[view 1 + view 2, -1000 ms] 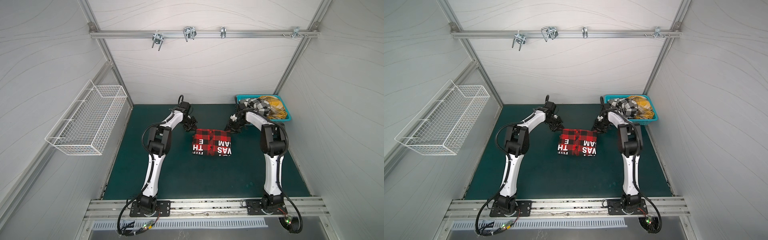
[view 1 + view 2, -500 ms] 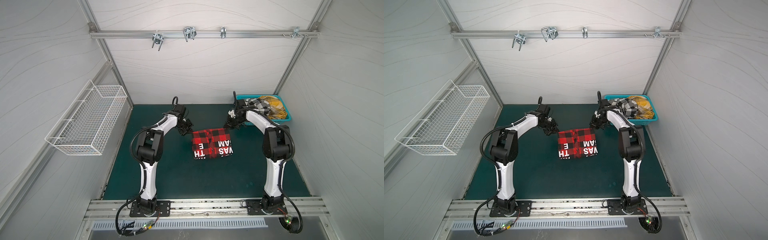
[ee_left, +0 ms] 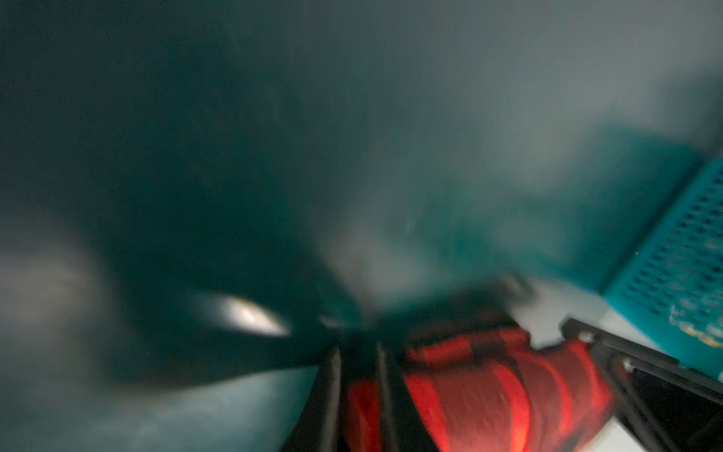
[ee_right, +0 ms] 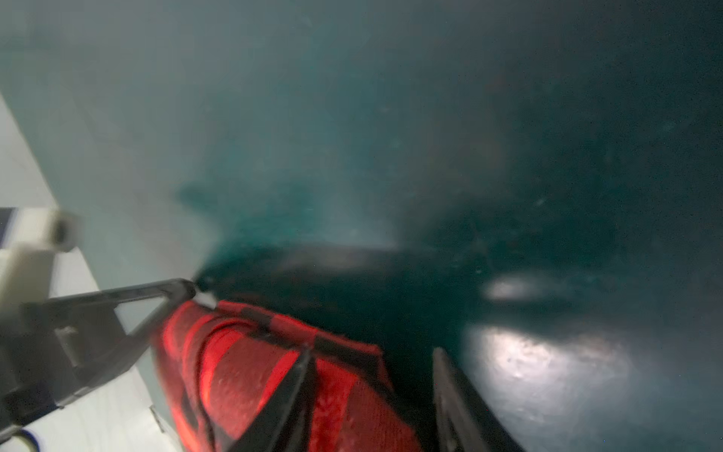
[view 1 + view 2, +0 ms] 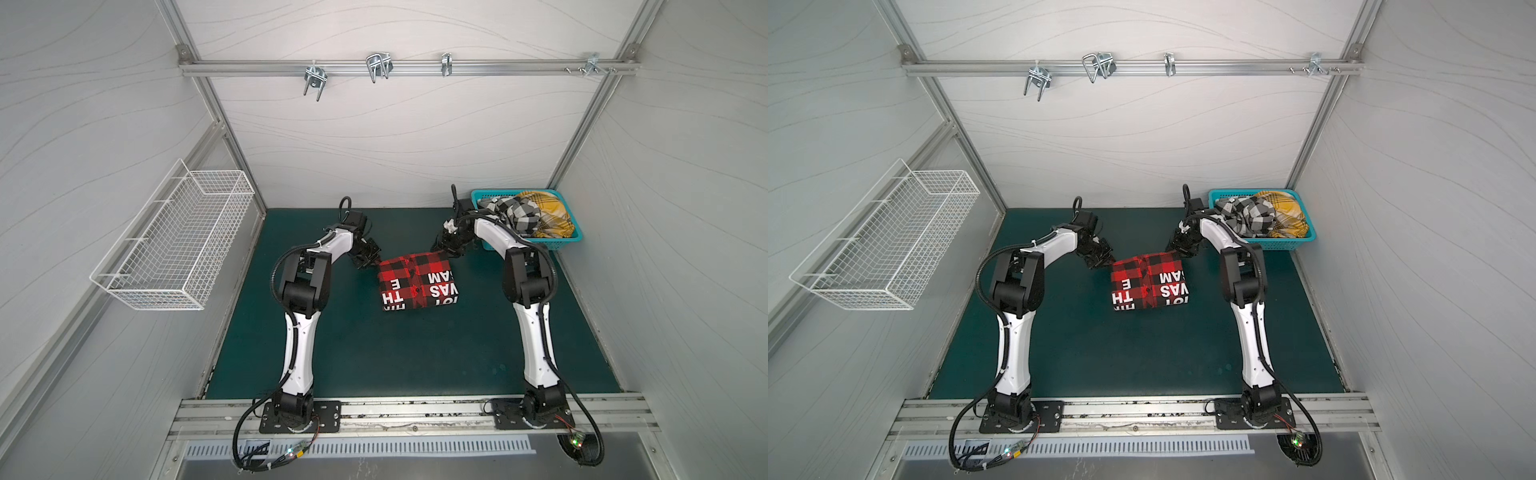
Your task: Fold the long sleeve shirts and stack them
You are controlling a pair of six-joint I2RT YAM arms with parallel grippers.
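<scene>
The folded red-and-black plaid shirt [image 5: 419, 282] [image 5: 1150, 282] lies on the green mat, white letters up. My left gripper [image 5: 371, 261] [image 3: 357, 352] is at its far left corner, jaws a little apart, with red cloth showing in the narrow gap; that view is blurred. At the far right corner my right gripper [image 5: 445, 250] [image 4: 371, 360] stands open, one finger over the red cloth [image 4: 250, 375] and the other over bare mat. The black-and-white check shirt [image 5: 515, 212] and the yellow plaid shirt [image 5: 548, 212] lie crumpled in the basket.
The turquoise plastic basket [image 5: 525, 245] [image 3: 680, 250] stands at the back right corner, close behind the right arm. A white wire basket [image 5: 178, 245] hangs on the left wall. A metal rail [image 5: 498, 66] with hooks runs along the back wall, high up.
Both grippers have come in to the red shirt's far corners and their jaws have parted. The left elbow has swung outward to the left. The shirt has turned slightly.
</scene>
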